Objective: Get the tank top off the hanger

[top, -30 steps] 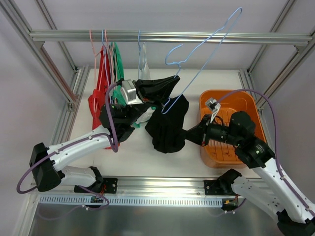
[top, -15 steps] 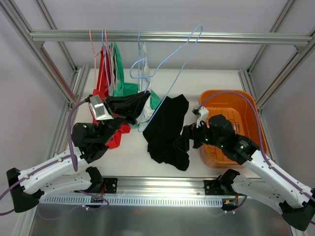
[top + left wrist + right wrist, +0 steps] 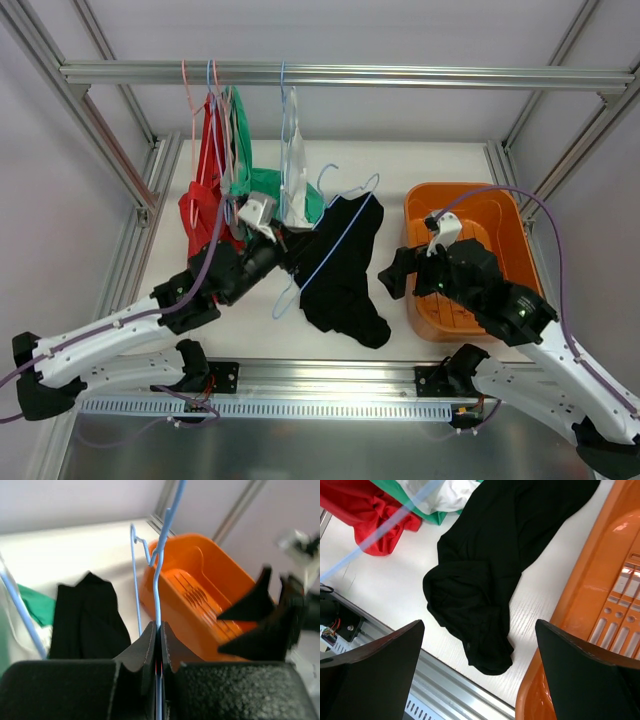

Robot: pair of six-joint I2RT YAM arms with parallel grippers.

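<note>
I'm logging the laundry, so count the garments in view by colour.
Black tank top: 1
Red garment: 1
Green garment: 1
White garment: 1
Total: 4

Overhead, from behind, looks down; left wrist sights along blue hanger [image 3: 158, 580] to orange basket [image 3: 220, 575], shared with close right wrist.

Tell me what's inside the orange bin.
Only the bin's slotted floor shows, with nothing lying on it. From above, the right arm covers the near part, so whatever may lie under it cannot be seen.
</note>
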